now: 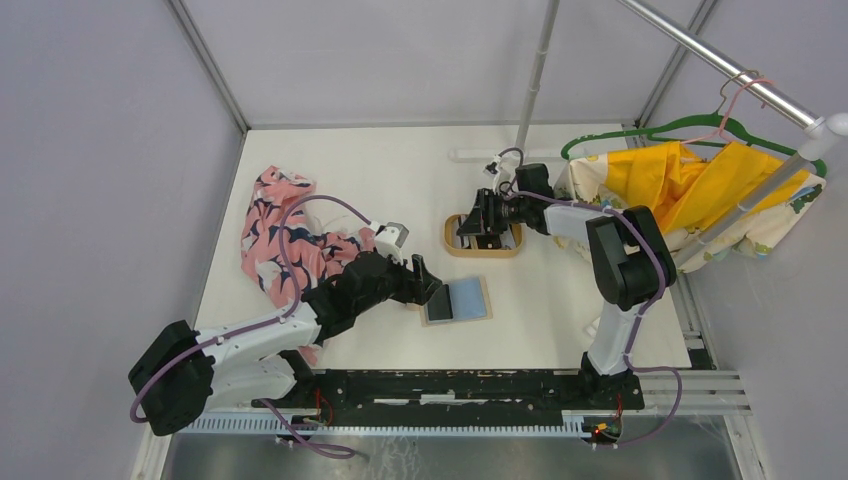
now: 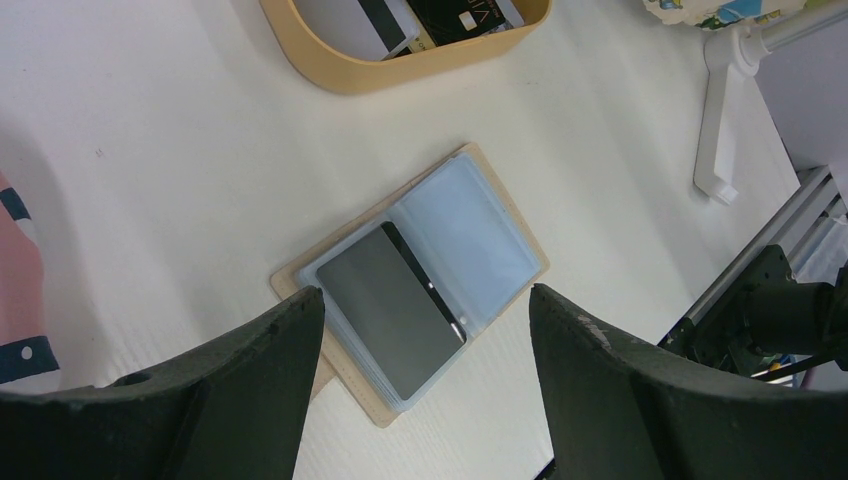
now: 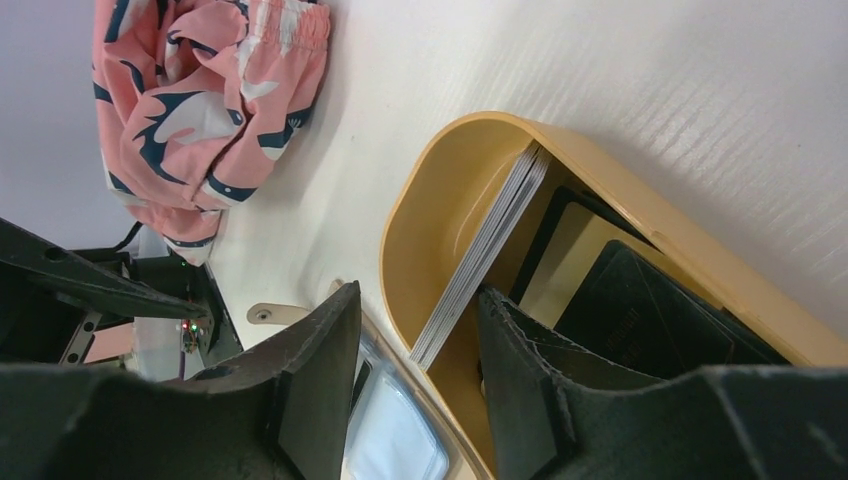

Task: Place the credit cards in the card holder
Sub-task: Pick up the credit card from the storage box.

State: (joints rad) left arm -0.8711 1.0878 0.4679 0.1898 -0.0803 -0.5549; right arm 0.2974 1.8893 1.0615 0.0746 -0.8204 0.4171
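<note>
Below the wide-spread left tool [image 2: 425,300] lies the open tan card holder [image 2: 460,230] with one dark grey card [image 2: 390,310] inside. The half-spread right tool [image 3: 418,300] has pale stacked cards [image 3: 490,240] between its fingers, in the oval wooden tray [image 3: 420,200].

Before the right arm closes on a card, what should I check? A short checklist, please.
1. Card holder lies open, flat: ok.
2. Its right pocket free, beside the dark card: ok.
3. Left gripper open, holding nothing: ok.
4. Right gripper straddles only cards: not ok, the tray wall is between the jaws too.
5. One card separated from the pale stack: cannot tell.
</note>
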